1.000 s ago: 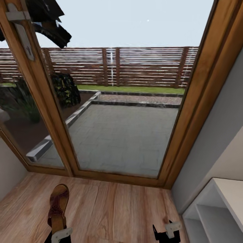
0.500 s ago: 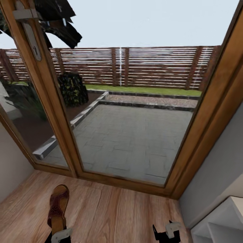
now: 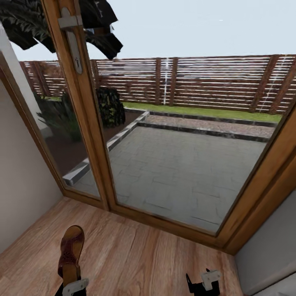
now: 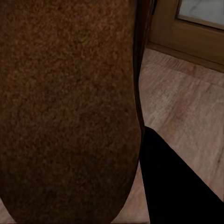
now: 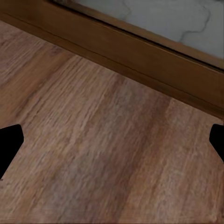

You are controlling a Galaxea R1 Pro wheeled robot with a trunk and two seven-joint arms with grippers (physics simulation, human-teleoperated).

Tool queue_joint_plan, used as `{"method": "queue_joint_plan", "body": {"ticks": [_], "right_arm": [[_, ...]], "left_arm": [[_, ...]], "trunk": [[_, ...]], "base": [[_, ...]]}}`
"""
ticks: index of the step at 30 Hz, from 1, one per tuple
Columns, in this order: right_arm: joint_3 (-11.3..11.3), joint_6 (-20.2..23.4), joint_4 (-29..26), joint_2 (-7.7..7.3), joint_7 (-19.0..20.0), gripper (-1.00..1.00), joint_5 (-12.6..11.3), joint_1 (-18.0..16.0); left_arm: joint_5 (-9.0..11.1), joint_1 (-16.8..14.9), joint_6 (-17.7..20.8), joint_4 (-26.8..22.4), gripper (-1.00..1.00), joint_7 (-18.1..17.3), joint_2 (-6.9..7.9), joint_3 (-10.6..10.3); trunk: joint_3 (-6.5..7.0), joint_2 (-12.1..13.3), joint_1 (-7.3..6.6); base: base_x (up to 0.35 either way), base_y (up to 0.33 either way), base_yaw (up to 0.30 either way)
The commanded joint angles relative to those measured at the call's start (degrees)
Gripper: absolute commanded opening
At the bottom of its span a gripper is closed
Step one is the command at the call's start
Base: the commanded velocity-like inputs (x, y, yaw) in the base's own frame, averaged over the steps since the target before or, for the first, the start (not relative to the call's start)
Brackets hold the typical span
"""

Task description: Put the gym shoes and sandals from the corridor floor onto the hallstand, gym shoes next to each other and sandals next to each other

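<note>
One dark reddish-brown sandal (image 3: pixel 70 250) with a tan insole is held above the corridor floor (image 3: pixel 144 255), toe pointing toward the door. My left gripper (image 3: pixel 74 286) is shut on its heel end. In the left wrist view the sandal's brown sole (image 4: pixel 70 107) looms close, with one black finger (image 4: pixel 179 186) beside it. My right gripper (image 3: pixel 201 283) hangs open over bare planks, its fingertips far apart around nothing in the right wrist view (image 5: pixel 112 144). The gym shoes and the other sandal are out of view. A pale sliver in the corner (image 3: pixel 283 291) may be the hallstand; I cannot tell.
A wooden-framed glass door (image 3: pixel 88 135) with a metal handle plate (image 3: pixel 73 41) stands straight ahead, a patio and fence behind it. A beige wall (image 3: pixel 20 185) closes the left side and a grey wall (image 3: pixel 267 259) the right. Bare plank floor lies between.
The whole picture has swung right, so the camera turned. The hallstand slid off the right edge and the left wall came in. Both grippers and the held sandal keep their places in the picture.
</note>
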Motion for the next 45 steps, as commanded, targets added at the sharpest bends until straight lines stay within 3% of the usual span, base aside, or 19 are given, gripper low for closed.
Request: {"method": "queue_joint_plan", "body": {"ticks": [1,6,11,13,15,45], "right_arm": [[0.2,-0.1,0.0,-0.04,-0.1,1.0,0.1,0.0],[0.1,-0.7,0.2,-0.22,-0.1,1.0,0.1,0.0],[0.1,-6.7,0.1,-0.28,-0.1,1.0,0.0,1.6],[0.0,-11.0,0.2,-0.29,-0.2,1.0,-0.1,2.6],[0.0,-12.1,0.1,-0.29,-0.2,1.0,-0.1,3.2],[0.0,-12.8,0.1,-0.03,-0.2,1.0,-0.1,3.8]], "left_arm": [[0.3,0.0,-0.1,0.0,-1.0,0.0,-0.01,-0.1],[0.3,0.0,-0.1,0.1,-1.0,0.0,-0.04,-0.1],[0.3,0.0,-0.1,0.1,-1.0,0.0,-0.04,-0.1],[0.3,0.0,-0.1,0.1,-1.0,0.0,-0.04,-0.1],[0.3,0.0,-0.1,0.1,-1.0,0.0,-0.04,-0.1],[-0.1,0.0,-0.1,0.1,-1.0,-0.1,-0.04,-0.1]], "trunk": [[-0.05,0.0,-0.01],[-0.05,0.0,-0.01],[-0.12,0.0,-0.01],[-0.18,0.0,-0.01],[-0.24,0.0,-0.01],[-0.46,0.0,-0.01]], "base": [[0.0,0.0,0.278],[0.0,0.0,0.278],[0.0,0.0,0.278],[0.0,0.0,0.278],[0.0,0.0,0.278],[0.079,-0.013,0.278]]}}
